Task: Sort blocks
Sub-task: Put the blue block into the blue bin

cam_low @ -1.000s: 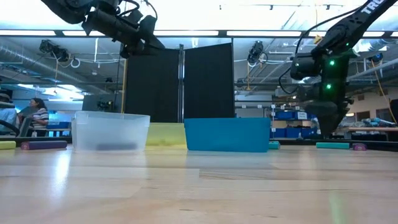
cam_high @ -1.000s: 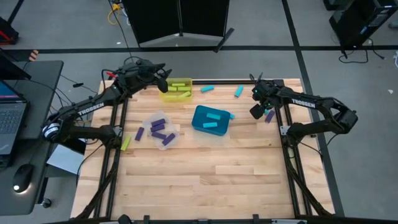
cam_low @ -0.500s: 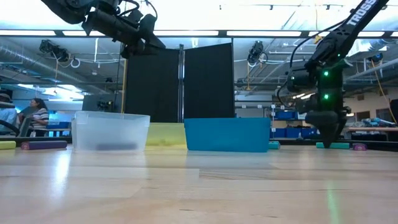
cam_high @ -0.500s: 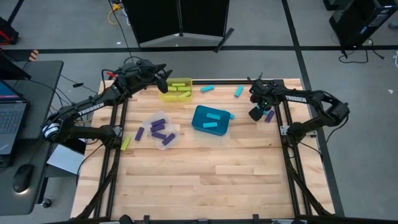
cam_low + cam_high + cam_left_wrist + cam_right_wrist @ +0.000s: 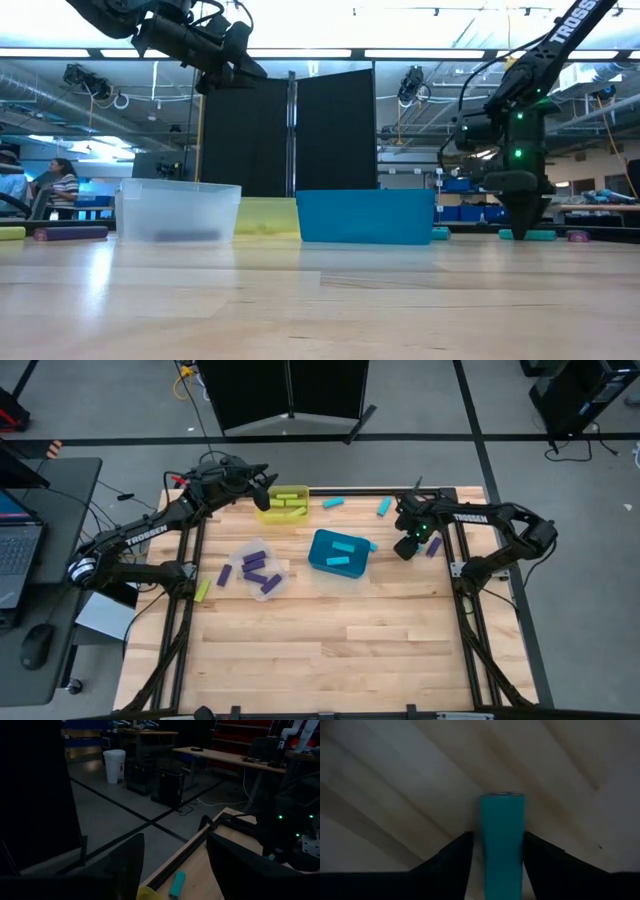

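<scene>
My right gripper (image 5: 407, 548) points down at the table's far right, its fingers on either side of a cyan block (image 5: 501, 845) that lies flat on the wood (image 5: 527, 235). In the high view the gripper hides that block. My left gripper (image 5: 268, 495) hangs open and empty above the yellow bin (image 5: 282, 502), which holds yellow-green blocks. The teal bin (image 5: 339, 552) holds two cyan blocks. The clear bin (image 5: 258, 572) holds purple ones. My right gripper has the cyan block's two long sides (image 5: 520, 855) between its two fingers, which come from above and lie across the block. One finger (image 5: 540, 865) lies against its side, and a thin pale strip shows by the other. The block rests flat on the table.
Loose on the wood lie two cyan blocks (image 5: 333, 503) (image 5: 384, 507) near the far edge, a purple one (image 5: 432, 547) just right of my right gripper, and a purple (image 5: 225, 573) and a yellow-green one (image 5: 202, 589) at the left. The near half of the table is bare wood.
My right gripper has sunk toward the table and shifted a little toward the table's left, coming down around the cyan block. The block has shifted slightly the same way.
</scene>
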`<state>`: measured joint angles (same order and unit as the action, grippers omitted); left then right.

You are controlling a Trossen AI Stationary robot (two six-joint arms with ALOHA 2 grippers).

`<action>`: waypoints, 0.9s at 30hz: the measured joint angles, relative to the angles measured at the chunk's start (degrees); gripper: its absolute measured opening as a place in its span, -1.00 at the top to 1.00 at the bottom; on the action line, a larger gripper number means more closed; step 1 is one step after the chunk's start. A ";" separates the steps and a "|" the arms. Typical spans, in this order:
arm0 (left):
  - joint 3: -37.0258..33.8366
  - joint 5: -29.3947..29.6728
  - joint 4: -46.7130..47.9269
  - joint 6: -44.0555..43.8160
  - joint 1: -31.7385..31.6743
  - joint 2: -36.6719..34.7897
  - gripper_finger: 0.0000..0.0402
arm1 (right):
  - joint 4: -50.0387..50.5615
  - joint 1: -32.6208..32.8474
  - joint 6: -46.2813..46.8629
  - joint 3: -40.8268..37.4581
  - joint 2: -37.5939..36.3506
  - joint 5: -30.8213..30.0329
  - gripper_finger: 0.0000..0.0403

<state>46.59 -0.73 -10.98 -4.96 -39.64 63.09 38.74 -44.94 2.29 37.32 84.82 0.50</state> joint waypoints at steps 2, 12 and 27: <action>0.00 0.00 0.01 -0.05 -0.01 0.00 -0.12 | -0.02 0.70 0.67 -0.02 -0.05 -0.67 0.19; 0.00 0.01 0.00 -0.19 -0.02 0.00 -0.12 | 0.27 1.32 2.63 -0.74 -5.08 -2.81 0.43; 0.00 0.02 -0.01 -0.21 -0.02 0.00 -0.12 | -11.03 5.67 4.28 -0.58 -27.39 0.15 0.43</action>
<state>46.59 -0.71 -10.98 -5.17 -39.66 63.09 27.71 -39.26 6.57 36.74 57.42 0.65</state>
